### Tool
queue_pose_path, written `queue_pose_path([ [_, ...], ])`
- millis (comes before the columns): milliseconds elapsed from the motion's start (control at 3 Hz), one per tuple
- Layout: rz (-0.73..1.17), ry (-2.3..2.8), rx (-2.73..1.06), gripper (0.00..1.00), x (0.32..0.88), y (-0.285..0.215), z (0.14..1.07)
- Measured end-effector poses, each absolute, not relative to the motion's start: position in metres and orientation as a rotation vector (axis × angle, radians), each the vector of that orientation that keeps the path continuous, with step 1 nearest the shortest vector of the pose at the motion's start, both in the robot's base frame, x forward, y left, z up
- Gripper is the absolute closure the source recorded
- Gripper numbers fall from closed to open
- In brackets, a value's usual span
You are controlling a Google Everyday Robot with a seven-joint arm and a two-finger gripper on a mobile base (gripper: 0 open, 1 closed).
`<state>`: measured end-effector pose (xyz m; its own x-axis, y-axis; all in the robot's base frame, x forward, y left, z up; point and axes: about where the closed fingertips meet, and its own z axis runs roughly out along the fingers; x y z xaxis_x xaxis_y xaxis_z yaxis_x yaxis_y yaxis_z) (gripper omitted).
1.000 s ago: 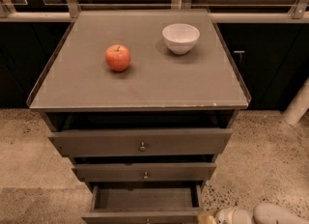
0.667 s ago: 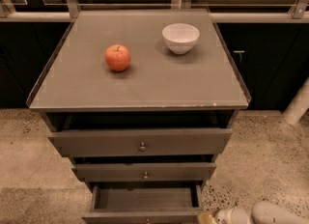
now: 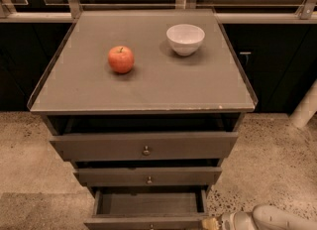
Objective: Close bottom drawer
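The grey-brown cabinet (image 3: 143, 90) has three drawers. The bottom drawer (image 3: 148, 205) is pulled out, its empty inside showing; its slim front (image 3: 124, 222) lies at the bottom edge of the camera view. The middle drawer (image 3: 147, 176) and top drawer (image 3: 143, 146) stand slightly out. My gripper (image 3: 212, 223) is at the bottom edge, right next to the right end of the bottom drawer's front, with the white arm (image 3: 277, 219) behind it.
A red apple (image 3: 121, 59) and a white bowl (image 3: 185, 38) sit on the cabinet top. A white post (image 3: 304, 106) stands on the speckled floor at right. Dark cabinets and a metal rail (image 3: 148, 16) run behind.
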<state>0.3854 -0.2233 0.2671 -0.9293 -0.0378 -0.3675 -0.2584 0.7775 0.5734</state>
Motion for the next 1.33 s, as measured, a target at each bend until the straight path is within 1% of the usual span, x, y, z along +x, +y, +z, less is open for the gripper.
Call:
queue_pose_path([
  [333, 0.949, 2.680, -0.166, 1.00, 0.393, -0.228, 0.232],
  [667, 0.947, 2.681, -0.162, 1.00, 0.395, -0.229, 0.228],
  [1333, 0.932, 2.764, 0.052, 1.00, 0.398, -0.250, 0.179],
])
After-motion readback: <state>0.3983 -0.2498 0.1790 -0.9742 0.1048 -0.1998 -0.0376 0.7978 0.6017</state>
